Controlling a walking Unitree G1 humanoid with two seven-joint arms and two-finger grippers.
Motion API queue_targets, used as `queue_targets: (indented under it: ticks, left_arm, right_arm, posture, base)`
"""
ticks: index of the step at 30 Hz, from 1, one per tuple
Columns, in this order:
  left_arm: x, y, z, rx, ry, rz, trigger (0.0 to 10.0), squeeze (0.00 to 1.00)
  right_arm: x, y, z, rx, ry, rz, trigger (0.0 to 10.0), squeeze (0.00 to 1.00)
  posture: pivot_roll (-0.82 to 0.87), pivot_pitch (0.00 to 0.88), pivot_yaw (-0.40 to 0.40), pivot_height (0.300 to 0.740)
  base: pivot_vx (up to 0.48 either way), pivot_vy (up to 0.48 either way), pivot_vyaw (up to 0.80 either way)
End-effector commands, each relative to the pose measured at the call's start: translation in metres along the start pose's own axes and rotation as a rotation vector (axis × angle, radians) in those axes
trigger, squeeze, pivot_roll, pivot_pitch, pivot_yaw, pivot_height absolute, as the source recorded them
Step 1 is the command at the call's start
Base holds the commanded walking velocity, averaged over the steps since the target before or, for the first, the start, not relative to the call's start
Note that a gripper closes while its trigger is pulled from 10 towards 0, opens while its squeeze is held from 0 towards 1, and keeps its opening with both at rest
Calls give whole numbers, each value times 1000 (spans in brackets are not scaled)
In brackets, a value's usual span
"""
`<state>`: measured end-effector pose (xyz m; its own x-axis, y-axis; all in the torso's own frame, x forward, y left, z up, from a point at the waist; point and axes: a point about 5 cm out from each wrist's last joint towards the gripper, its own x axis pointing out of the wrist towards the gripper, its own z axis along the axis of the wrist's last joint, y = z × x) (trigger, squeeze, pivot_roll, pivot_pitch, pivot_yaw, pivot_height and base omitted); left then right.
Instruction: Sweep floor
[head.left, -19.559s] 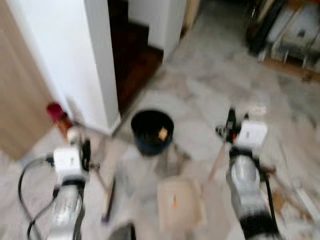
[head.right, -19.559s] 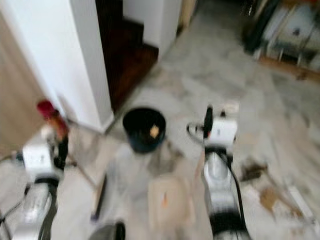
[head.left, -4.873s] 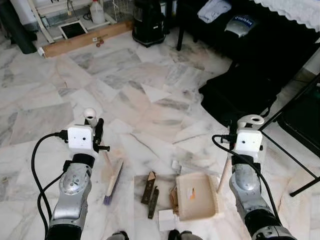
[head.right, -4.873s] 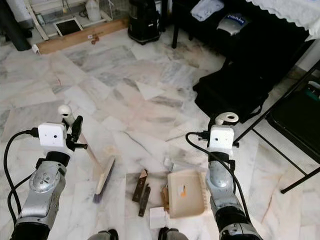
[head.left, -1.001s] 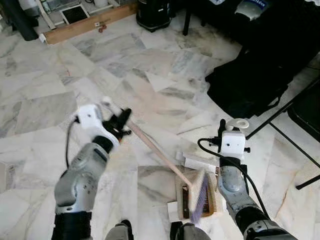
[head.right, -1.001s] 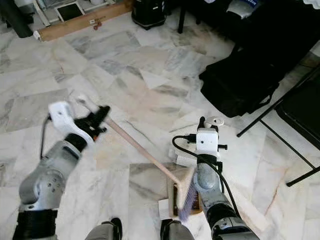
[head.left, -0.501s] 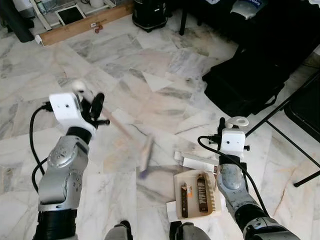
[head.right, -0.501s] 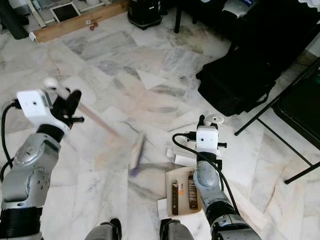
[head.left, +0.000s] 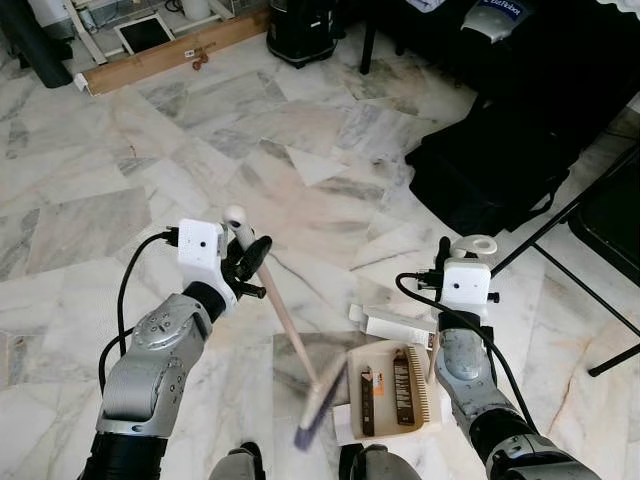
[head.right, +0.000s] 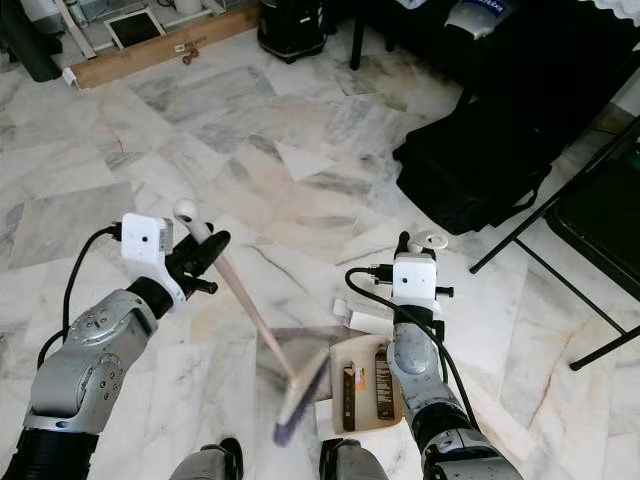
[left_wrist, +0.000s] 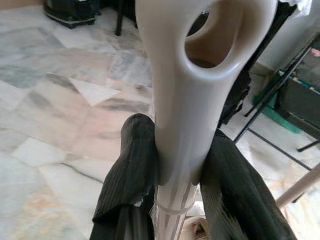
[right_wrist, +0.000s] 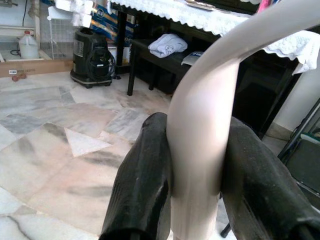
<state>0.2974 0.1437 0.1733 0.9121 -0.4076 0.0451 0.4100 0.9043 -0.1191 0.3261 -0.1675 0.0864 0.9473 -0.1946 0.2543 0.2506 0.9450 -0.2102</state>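
Location: on the marble floor (head.left: 120, 210) directly before the robot, near its own feet.
Left gripper: left gripper (head.left: 250, 262) is raised at the robot's left front, clenched around the top of the broom handle (head.left: 285, 322). In the left wrist view the two black fingers (left_wrist: 131, 165) press against both sides of the cream handle, just under its hanging loop.
Broom: the handle slopes down from the left gripper toward the robot's right. The broom head (head.left: 322, 406), with purple bristles, is motion-blurred and sits just beside the left edge of the dustpan; whether it touches the floor cannot be told.
Right gripper: right gripper (right_wrist: 195, 165) is clenched on the upright dustpan handle (head.left: 436, 352). The right wrist view shows one black finger on each side of the pale curved handle.
Dustpan: the cream dustpan (head.left: 383, 390) lies flat on the floor in front of the right arm, comb-toothed edge on its right side.
Dustpan contents: two dark elongated scraps (head.left: 401, 373) lie side by side in the tray.
Floor debris: a white paper piece (head.left: 400, 325) lies just beyond the dustpan; a second white scrap (head.right: 325, 417) lies at the pan's near left corner.
Surroundings: a black bag (head.left: 490, 170) lies on the floor to the right front, with black folding-chair legs (head.left: 590, 300) further right. A wooden plank (head.left: 170, 50) and a black vacuum unit (head.left: 300, 30) stand at the far side.
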Motion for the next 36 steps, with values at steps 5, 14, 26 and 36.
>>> queue_targets:
  ticks: [5,14,26,36]
  left_arm:
    - [-5,-10,7,-18,-2,-104,10000,0]
    - [-6,-22,5,-49,25,-183,10000,0]
    - [1,-14,18,-142,-95,-89,10000,0]
    - [9,8,42,-124,-237,46,10000,0]
  right_arm:
    - [-4,-2,-8,-14,45,2,10000,0]
    - [-4,-2,-8,-13,43,2,10000,0]
    - [4,-4,-4,57,62,-41,10000,0]
    - [17,-6,6,74,34,-52,10000,0]
  posture:
    - [205,225,-45,740]
    - [205,224,-47,740]
    - [209,178,-47,740]
    - [206,129,-44,740]
  base:
    - [0,0,0]
    - [0,0,0]
    - [0,0,0]
    - [0,0,0]
